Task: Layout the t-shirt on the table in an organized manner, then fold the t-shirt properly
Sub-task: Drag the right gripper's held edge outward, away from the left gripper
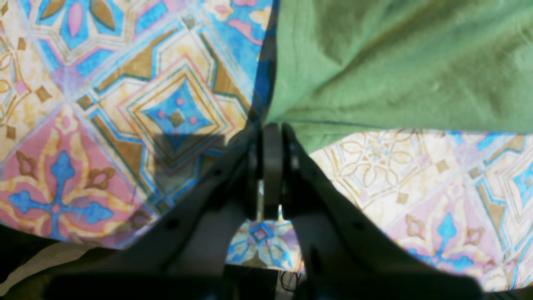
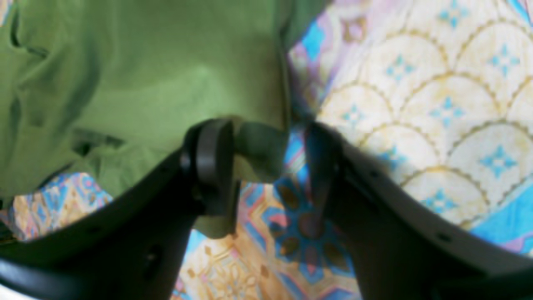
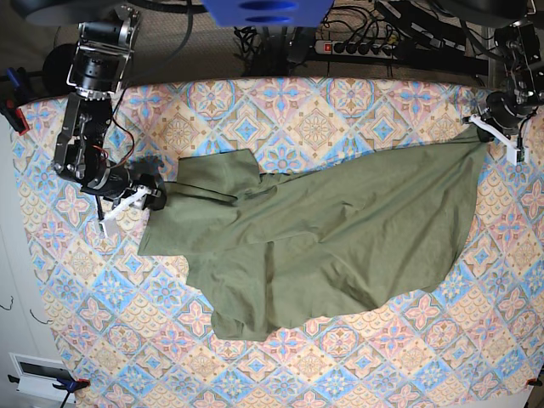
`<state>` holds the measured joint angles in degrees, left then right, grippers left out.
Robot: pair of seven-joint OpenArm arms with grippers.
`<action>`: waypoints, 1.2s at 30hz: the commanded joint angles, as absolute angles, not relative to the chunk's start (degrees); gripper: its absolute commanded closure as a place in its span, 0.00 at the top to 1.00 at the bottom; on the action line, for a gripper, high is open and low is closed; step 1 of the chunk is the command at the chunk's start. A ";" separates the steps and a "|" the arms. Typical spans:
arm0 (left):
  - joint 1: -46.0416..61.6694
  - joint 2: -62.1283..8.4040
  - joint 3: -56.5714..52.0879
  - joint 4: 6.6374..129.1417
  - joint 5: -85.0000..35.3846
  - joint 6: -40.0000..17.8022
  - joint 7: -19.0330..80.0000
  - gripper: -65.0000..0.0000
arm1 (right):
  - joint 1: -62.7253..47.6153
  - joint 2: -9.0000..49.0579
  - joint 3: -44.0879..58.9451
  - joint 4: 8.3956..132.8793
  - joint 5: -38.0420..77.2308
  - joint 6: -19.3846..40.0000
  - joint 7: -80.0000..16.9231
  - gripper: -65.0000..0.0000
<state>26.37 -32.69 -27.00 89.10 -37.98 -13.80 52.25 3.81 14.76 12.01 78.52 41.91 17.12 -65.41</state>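
The olive-green t-shirt (image 3: 323, 238) lies spread and creased across the table (image 3: 340, 110), stretched toward the far right. My left gripper (image 3: 491, 132) is at the table's far right edge, shut on the shirt's corner; in the left wrist view the fingers (image 1: 272, 133) are pressed together at the fabric's (image 1: 395, 62) edge, above the patterned cloth (image 1: 125, 104). My right gripper (image 3: 151, 197) is at the shirt's left end. In the right wrist view it is open (image 2: 266, 162), with a fold of shirt (image 2: 145, 75) edge between the fingers, over the cloth (image 2: 437, 104).
A power strip and cables (image 3: 374, 42) lie behind the table's back edge. A blue object (image 3: 268, 10) hangs at top centre. A red clamp (image 3: 17, 115) grips the table's left edge. The right arm's base (image 3: 98, 64) stands at the back left corner.
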 commanded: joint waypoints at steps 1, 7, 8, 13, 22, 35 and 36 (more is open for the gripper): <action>26.15 -34.07 -27.56 89.89 -38.29 -13.93 51.47 0.00 | 4.70 15.52 12.18 78.99 42.51 17.36 -64.57 0.43; 26.15 -34.07 -27.56 89.89 -38.29 -13.93 51.47 0.00 | 4.70 15.52 8.48 76.97 42.51 17.36 -63.87 0.43; 26.15 -34.07 -27.56 89.89 -38.29 -13.93 51.47 0.00 | 4.70 15.52 8.31 76.70 42.51 17.36 -62.99 0.43; 25.36 -34.07 -27.56 89.89 -38.29 -13.93 51.47 0.00 | 4.70 15.52 8.22 76.53 42.51 17.36 -61.32 0.43; 25.36 -34.07 -27.56 89.89 -38.29 -13.93 51.47 0.00 | 4.70 15.87 9.19 77.93 42.77 20.70 -60.97 0.00; 23.60 -34.07 -24.31 89.89 -38.37 -13.93 51.47 0.00 | 4.62 20.18 31.16 81.80 42.95 33.80 -68.44 0.02; 23.60 -34.07 -23.78 89.89 -38.37 -13.93 51.47 0.00 | 4.70 20.79 31.16 81.71 42.95 33.80 -68.35 0.02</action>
